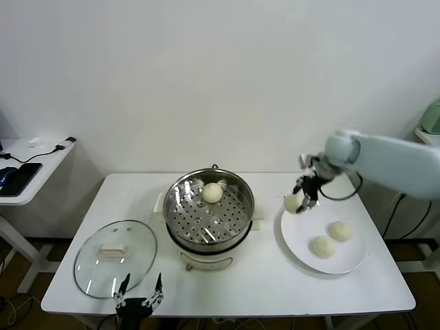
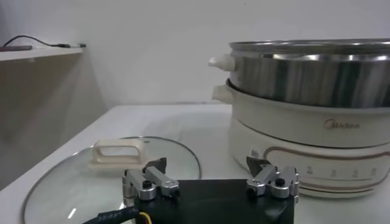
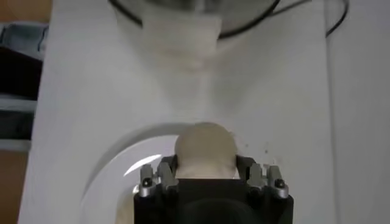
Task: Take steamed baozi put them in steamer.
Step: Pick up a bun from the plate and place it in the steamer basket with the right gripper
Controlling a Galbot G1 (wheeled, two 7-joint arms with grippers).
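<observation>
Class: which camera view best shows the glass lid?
Head view: the whole glass lid lies flat on the table beside the steamer. The left wrist view shows its far edge and white handle. The right wrist view misses it.

Glass lid (image 1: pixel 115 258) flat on white table (image 1: pixel 275 289); plate (image 1: pixel 347 259) right.

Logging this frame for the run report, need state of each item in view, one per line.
steamer: open, lid off, one baozi on its perforated tray
glass lid: flat on table, left of steamer
right pincer: shut on a baozi, at the plate's left edge
plate: holds two baozi
left pincer: open, idle at near table edge by the lid
</observation>
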